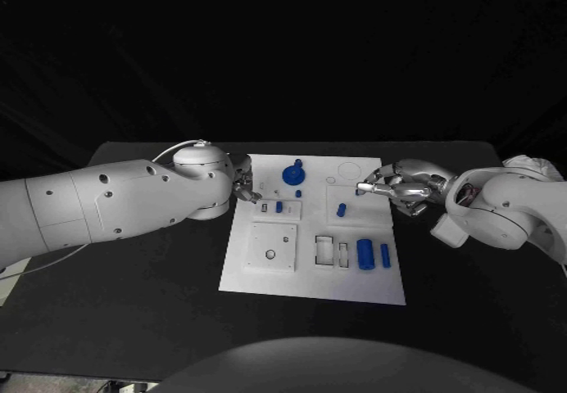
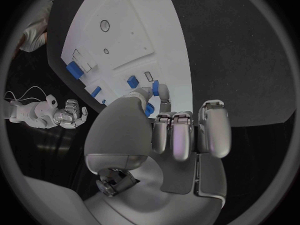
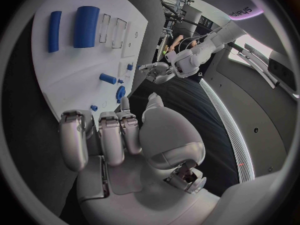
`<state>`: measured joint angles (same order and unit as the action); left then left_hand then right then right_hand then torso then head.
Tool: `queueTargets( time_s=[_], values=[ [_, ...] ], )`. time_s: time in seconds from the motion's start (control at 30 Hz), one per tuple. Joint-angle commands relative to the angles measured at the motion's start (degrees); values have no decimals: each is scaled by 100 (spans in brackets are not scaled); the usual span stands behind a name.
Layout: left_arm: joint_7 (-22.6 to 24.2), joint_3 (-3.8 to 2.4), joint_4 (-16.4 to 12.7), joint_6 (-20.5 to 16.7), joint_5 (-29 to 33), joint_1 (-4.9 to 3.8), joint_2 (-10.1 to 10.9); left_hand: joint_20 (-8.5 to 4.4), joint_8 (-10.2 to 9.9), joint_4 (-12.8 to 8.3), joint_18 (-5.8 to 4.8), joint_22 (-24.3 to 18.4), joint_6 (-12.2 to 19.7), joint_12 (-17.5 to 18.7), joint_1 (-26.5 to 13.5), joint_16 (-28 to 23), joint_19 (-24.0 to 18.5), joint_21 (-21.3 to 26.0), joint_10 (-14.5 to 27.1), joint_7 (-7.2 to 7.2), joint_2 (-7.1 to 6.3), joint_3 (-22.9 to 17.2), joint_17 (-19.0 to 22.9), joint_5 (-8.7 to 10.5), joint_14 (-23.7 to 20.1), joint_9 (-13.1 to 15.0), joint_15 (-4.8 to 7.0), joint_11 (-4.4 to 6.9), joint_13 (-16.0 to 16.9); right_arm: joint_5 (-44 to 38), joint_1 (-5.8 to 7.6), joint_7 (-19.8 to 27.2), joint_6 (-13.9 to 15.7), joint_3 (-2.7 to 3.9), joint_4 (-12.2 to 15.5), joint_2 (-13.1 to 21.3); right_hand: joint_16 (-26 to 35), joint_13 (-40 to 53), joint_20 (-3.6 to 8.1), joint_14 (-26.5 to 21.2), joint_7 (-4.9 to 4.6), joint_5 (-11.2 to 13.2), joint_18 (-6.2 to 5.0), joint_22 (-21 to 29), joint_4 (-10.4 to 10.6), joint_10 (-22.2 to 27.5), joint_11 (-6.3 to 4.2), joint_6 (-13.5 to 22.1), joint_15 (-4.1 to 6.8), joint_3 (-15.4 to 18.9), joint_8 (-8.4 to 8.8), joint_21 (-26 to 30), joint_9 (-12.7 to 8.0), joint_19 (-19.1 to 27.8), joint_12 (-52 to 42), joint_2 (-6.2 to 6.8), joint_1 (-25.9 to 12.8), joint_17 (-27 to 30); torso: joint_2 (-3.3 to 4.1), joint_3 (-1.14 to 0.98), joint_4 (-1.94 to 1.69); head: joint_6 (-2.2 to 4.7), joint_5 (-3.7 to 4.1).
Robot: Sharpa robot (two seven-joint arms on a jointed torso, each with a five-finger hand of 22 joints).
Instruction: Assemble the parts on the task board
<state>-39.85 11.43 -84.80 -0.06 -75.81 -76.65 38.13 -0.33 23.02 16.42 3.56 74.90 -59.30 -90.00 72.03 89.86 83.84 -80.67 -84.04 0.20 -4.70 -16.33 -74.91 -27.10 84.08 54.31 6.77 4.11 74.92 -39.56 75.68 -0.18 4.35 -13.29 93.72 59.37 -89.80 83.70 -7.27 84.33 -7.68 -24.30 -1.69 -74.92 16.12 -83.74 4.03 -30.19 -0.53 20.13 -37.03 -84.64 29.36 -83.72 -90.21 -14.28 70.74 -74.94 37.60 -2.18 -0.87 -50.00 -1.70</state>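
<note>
Both hands hover at the board [image 1: 266,278] edges: left hand [image 1: 243,182] and right hand [image 1: 396,184], fingers curled, a blue part held in the left. Blue parts [image 1: 366,255] lie near the right edge; one should be gripped squarely before being seated.

A black table [image 1: 142,311] fills the lower part of the head view; beyond its far edge everything is dark. Past the near left corner a strip of pale floor [image 1: 47,381] shows. In the right wrist view, a dark stretch lies beside the table, edged by a long curved strip with a ribbed surface [image 3: 225,120]. Farther off stands a dark metal frame [image 3: 178,7], with a bright patch of light [image 3: 265,47] near it.
</note>
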Motion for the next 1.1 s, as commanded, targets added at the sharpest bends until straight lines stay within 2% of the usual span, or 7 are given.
queueTargets(
  time_s=[0.03, 0.57, 1.1],
  values=[
    [50, 0, -2, -173, -81, 12, -21, -20, 23, 12, -48, 472, 2, 0, -34, 14, 3, 26, -596, -37, 36, -38, -1509, 18, 592, 11, 27, 14, 1508, -12, -5, 24, -93, 0, 1, -6, -20, 630, 19, 567, -8, -21, -32, -1242, -29, -626, -70, -10, -8, -7, 24, 37, -8, 27, 21, -11, 56, -1506, -6, -7, -1, 0, 1],
    [113, 0, -34, -191, 273, 146, -18, -19, 29, 7, -48, 470, -7, 0, -38, 14, 1, 30, -596, -40, 40, -57, -1509, 7, 592, 15, 25, 16, 1508, -12, -5, 37, -89, 0, -9, -10, -20, 630, 19, 567, -8, -23, -32, -1243, -30, -626, -70, -10, -8, -10, 25, 36, -9, 25, 21, -11, 64, -1506, -13, -8, -1, 0, 23],
    [204, -1, -14, -347, 301, 217, -29, -19, 32, 2, -47, 468, -11, 0, -39, 14, 1, 32, -596, -42, 38, -71, -1509, -3, 592, 18, 26, 17, 1508, -12, -6, 51, -82, 0, -18, -23, -20, 630, 19, 567, -8, -23, -32, -1243, -30, -626, -70, -10, -8, -10, 25, 36, -9, 25, 21, -11, 64, -1506, -5, -6, 1, 0, 45]
  ],
)
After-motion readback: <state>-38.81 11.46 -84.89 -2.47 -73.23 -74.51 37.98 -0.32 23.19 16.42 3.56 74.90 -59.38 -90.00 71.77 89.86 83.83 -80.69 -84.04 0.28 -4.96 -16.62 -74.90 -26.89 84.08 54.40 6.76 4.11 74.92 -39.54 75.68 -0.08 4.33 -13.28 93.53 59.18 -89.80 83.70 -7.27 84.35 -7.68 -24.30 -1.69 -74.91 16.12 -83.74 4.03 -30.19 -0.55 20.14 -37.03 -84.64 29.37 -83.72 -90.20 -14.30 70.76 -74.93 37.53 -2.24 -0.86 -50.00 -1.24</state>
